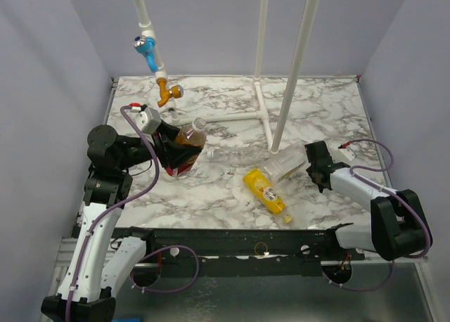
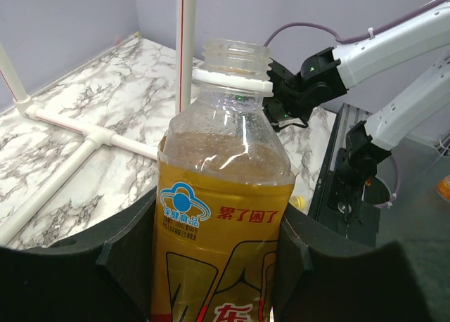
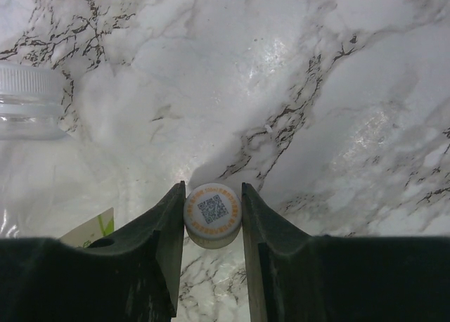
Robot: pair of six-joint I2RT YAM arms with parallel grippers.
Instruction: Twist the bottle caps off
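Top view: the left gripper (image 1: 177, 157) clamps the brown bottle (image 1: 190, 139) near the table's (image 1: 211, 195) left edge, and the right gripper (image 1: 315, 173) hangs near the right edge.

Left wrist view: that bottle's neck stands uncapped between the pads.

Right wrist view: the jaws pinch a white cap (image 3: 212, 213) above the table.

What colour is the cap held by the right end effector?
White cap, orange-ringed QR code printed on top. Shows best in the right wrist view.

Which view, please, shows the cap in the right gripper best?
The right wrist view: the cap sits clamped between the right gripper's fingers, its printed top facing the camera. In the top and left wrist views it cannot be made out.
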